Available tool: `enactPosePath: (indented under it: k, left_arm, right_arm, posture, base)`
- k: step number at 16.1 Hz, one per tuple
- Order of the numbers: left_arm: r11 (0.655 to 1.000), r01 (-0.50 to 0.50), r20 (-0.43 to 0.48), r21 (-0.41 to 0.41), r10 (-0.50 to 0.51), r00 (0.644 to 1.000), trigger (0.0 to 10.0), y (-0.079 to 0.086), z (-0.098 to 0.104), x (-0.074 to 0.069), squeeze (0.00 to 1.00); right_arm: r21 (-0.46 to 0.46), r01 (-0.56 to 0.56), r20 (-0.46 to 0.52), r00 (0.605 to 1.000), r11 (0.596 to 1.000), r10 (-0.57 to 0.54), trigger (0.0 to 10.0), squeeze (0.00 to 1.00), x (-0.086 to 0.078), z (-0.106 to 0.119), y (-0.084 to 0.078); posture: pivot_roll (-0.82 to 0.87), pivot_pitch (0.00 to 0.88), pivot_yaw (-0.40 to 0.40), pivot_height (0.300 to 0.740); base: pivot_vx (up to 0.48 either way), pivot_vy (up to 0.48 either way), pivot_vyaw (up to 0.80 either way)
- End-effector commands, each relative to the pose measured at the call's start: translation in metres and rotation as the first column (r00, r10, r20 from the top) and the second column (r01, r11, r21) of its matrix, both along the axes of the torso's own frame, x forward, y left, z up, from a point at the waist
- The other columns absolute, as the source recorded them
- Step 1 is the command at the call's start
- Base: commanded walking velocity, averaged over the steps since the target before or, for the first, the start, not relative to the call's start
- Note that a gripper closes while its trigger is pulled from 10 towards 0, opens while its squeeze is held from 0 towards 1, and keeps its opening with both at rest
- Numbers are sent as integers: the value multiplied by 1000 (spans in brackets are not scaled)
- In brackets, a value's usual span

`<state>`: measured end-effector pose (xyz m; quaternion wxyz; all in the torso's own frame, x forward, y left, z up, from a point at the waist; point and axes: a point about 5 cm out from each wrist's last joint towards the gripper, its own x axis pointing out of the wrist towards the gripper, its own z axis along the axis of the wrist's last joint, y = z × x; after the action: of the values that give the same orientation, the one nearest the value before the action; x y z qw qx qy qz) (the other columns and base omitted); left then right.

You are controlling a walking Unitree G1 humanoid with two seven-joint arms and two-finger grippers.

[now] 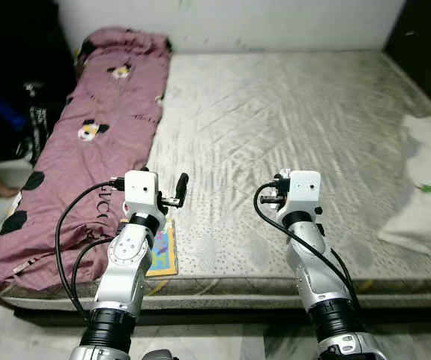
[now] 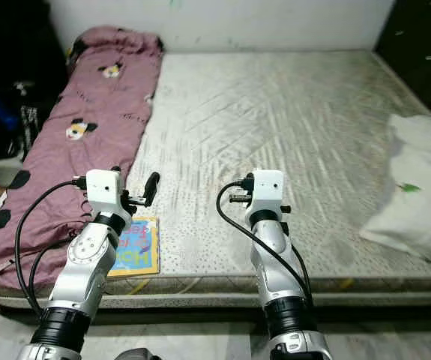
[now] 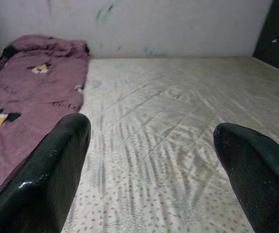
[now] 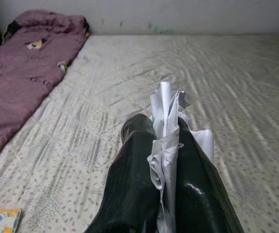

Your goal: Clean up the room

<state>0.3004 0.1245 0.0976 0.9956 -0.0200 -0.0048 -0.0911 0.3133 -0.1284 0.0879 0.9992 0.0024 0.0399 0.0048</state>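
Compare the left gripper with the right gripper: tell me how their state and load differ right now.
The left gripper has its jaws spread wide with nothing between them; the right gripper has its jaws closed on a crumpled white wrapper. Beside the left arm a colourful book lies at the mattress edge; no such item lies beside the right arm. Both are raised over the near part of the mattress, pointing toward the far wall.

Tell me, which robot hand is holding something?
The right gripper: its fingers are shut on a crumpled white wrapper. The left gripper is wide open, holding nothing.
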Motion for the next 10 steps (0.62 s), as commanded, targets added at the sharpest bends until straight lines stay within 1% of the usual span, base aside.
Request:
enactPosePath:
  k: [1, 6, 8, 10]
  left_arm:
    - [1000, 7, 8, 1, -7, 1000, 10000, 0, 2, 1, 0]
    - [1000, 5, 6, 4, -5, 1000, 10000, 1, 2, 2, 0]
    - [1000, -10, -3, 10, 10, 1000, 10000, 0, 1, 2, 0]
    - [1000, -25, -21, -10, 25, 999, 10000, 3, -1, 3, 0]
  right_arm:
    - [5, -4, 1, 1000, 1000, 4, 10000, 0, 2, 1, 0]
    - [-1, -11, 3, 1000, 1000, 11, 10000, 0, 3, 1, 1]
    - [2, -10, 4, 1000, 1000, 10, 10000, 0, 3, 1, 2]
    - [4, -9, 5, 1000, 1000, 9, 10000, 0, 3, 1, 1]
  posture:
    - [33, 0, 26, 740]
    - [35, 0, 26, 740]
    - [35, 0, 26, 740]
    - [37, 0, 27, 740]
  base:
    - [296, 0, 0]
    - [269, 0, 0]
    - [0, 0, 0]
    - [0, 0, 0]
